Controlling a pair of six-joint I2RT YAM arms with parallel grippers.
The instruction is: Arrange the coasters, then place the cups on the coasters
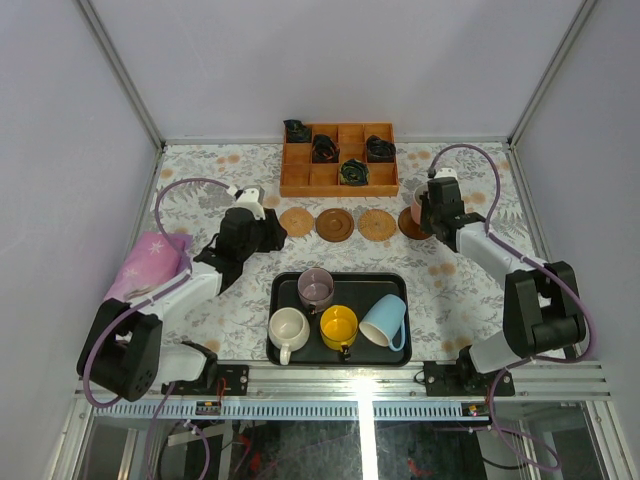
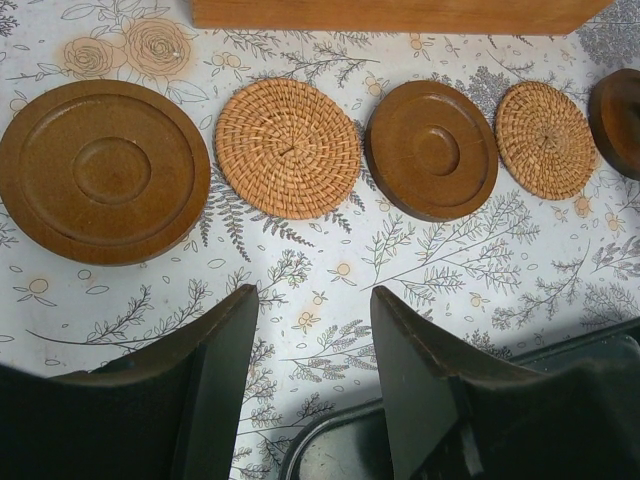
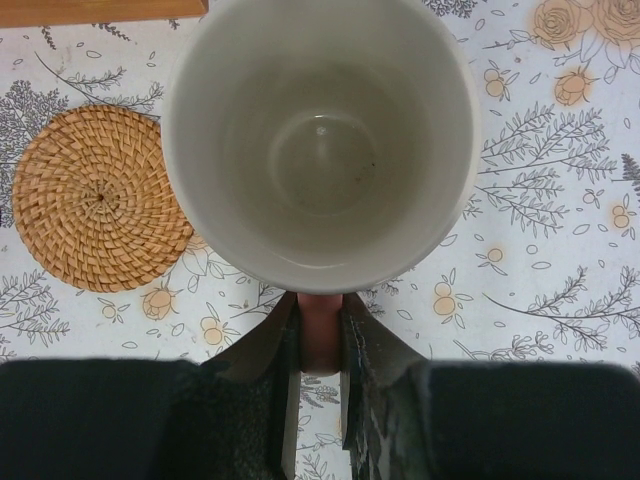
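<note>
Nearest me, the tray (image 1: 278, 300) holds four cups (image 1: 339, 325), none on a coaster yet. Just beyond its left corner my left tool (image 2: 315, 295) hangs over the counter (image 2: 330, 260), jaws apart and empty, short of the coasters (image 2: 288, 148). These lie in a row of five, close together but not touching.

At the row's right end my right tool (image 3: 320, 312) is clamped on the handle of the pink cup (image 3: 320, 140), which is upright over the end coaster (image 1: 404, 228). The cup hides that coaster from the wrist view, and I cannot tell whether its base touches.

I judge the step is seating this cup. I'd come straight down, keep it level, centre it by the top view, let go only once it sits, then back out along the handle line. Open counter lies to the right and toward me. The tan coaster (image 3: 100, 200) sits just left and the box (image 1: 340, 160) stands just behind the row, so I shouldn't push forward.
</note>
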